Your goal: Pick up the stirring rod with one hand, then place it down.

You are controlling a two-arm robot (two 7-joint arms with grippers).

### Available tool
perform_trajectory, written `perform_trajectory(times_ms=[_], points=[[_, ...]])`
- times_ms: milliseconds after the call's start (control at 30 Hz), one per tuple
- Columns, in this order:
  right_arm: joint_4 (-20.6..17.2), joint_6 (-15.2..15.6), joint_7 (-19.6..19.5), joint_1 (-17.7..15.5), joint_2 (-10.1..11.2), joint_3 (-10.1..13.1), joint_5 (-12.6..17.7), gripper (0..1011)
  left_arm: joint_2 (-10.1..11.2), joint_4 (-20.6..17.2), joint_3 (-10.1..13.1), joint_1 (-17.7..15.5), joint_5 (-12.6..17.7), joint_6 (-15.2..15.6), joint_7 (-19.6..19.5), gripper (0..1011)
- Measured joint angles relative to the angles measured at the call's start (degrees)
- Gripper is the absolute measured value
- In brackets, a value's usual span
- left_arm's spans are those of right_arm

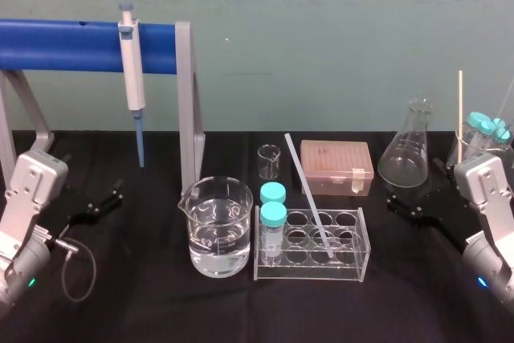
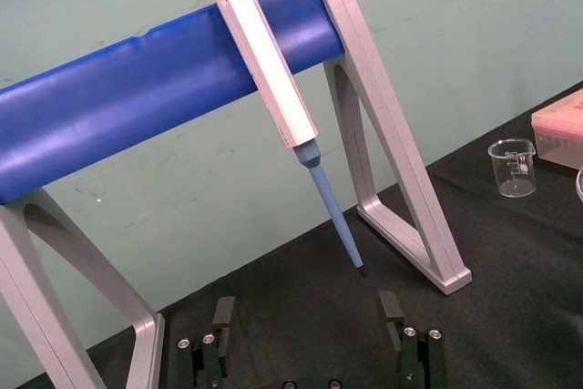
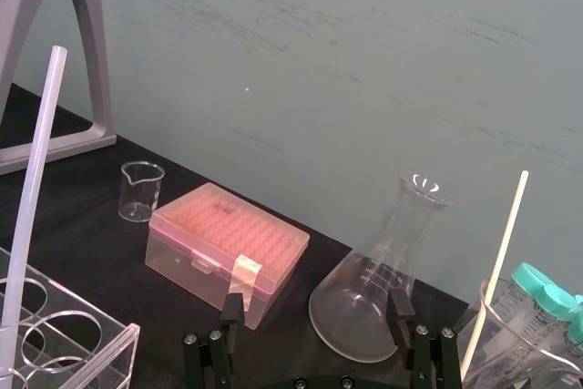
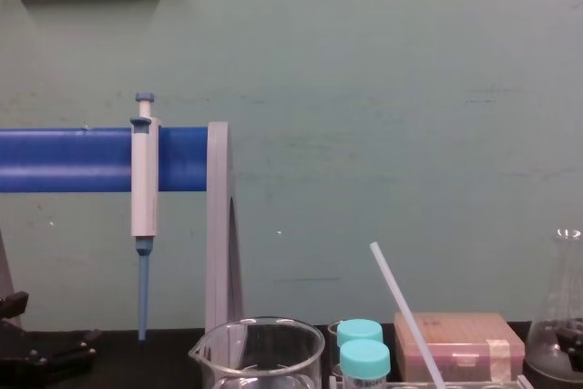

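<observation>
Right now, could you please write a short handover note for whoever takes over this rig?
Left claw: open, empty, low at the table's left, facing the pipette stand.
Right claw: open, empty, low at the table's right, beside the flask.
Stirring rod: leaning in the clear tube rack at centre, with neither claw touching it.
Done: nothing; the rod is not yet picked up.
Left: grasp the rod with one claw, lift it, set it down.

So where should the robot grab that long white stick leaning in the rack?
Probably the bare upper half of the stirring rod, above the clear rack, pinched from the right by the open right gripper. Its foot sits in a rack hole, and capped tubes and a beaker crowd its left. The left gripper is parked far left.
</observation>
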Motion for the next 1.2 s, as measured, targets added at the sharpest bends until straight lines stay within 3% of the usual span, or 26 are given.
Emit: perform_trajectory(times_ms=[1200], points=[[0.00, 0.00, 0.00, 0.00, 0.00, 0.00, 0.00, 1003, 0.00, 0.00, 0.00, 0.00, 0.00, 0.00, 0.00, 1000]])
